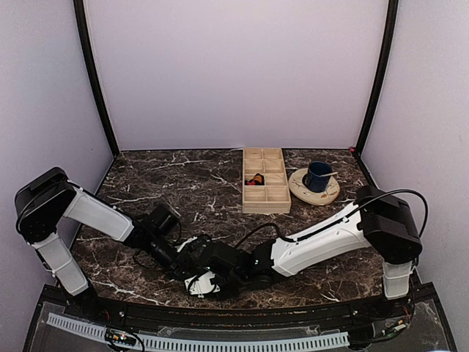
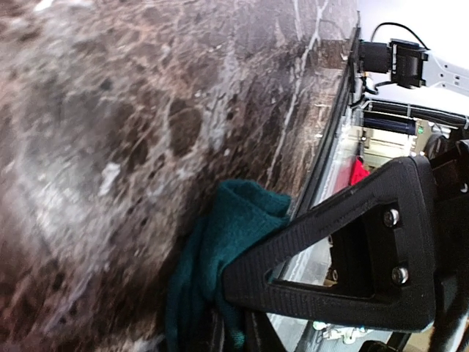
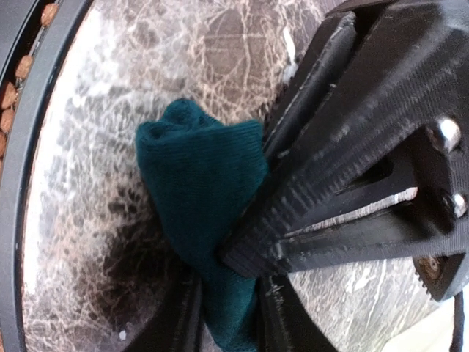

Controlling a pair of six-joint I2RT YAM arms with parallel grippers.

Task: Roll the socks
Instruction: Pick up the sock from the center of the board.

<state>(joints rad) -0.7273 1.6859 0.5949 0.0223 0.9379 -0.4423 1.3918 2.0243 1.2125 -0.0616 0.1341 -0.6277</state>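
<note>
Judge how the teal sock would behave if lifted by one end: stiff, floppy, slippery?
The teal sock is bunched in soft folds, so it would probably droop and unfold rather than keep its shape. Its knit looks fuzzy, so it likely drags rather than slides on the marble table. Thin fabric suggests it is light.

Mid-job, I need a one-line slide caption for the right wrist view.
Right gripper pinches the bunched teal sock resting on the marble table.
</note>
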